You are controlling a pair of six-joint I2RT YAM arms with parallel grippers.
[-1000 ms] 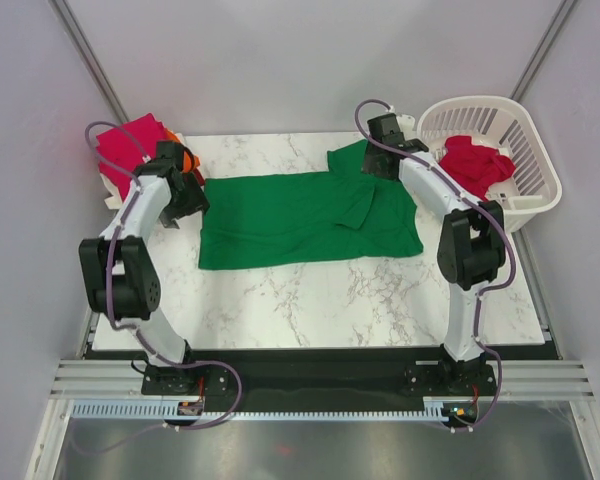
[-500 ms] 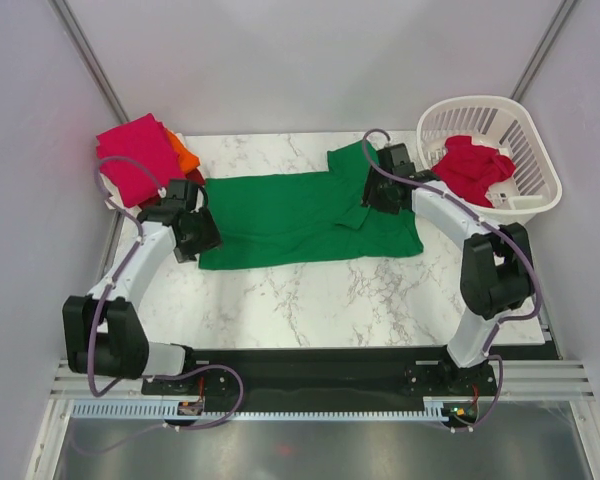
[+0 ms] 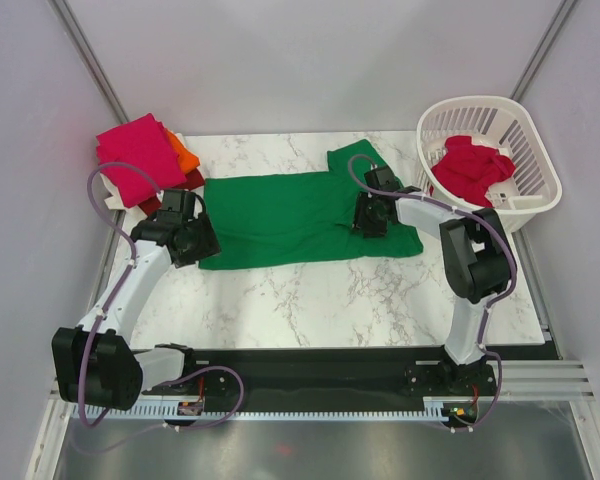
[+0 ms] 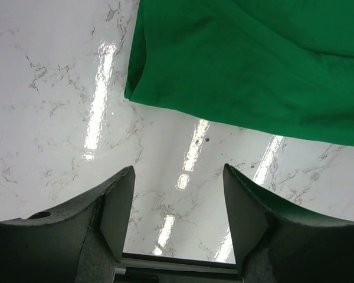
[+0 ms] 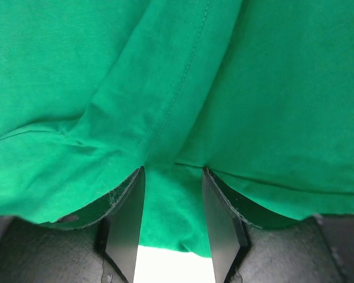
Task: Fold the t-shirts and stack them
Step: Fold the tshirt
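Observation:
A bright green t-shirt point(image 3: 290, 215) lies spread flat across the far middle of the marble table. My left gripper point(image 3: 202, 243) is open and empty, well above bare table just beside the shirt's near left corner; the left wrist view shows that corner point(image 4: 253, 65) ahead of the open gripper point(image 4: 177, 177). My right gripper point(image 3: 368, 218) is open and sits right down on the shirt's right part. In the right wrist view its gripper point(image 5: 172, 171) straddles a sleeve seam of the green cloth point(image 5: 253, 88). A magenta-pink shirt point(image 3: 135, 155) tops a pile with an orange one point(image 3: 183, 155) and a dark red one point(image 3: 194, 180) at the far left.
A white slatted laundry basket point(image 3: 535, 140) stands at the far right with a red shirt point(image 3: 472, 165) in it. Bare marble table point(image 3: 310, 300) runs from the green shirt to the near edge. Grey walls close in on both sides.
My left gripper has come from beside the pile toward me to the green shirt's near left corner. My right gripper has moved from the shirt's far right edge down onto its right part.

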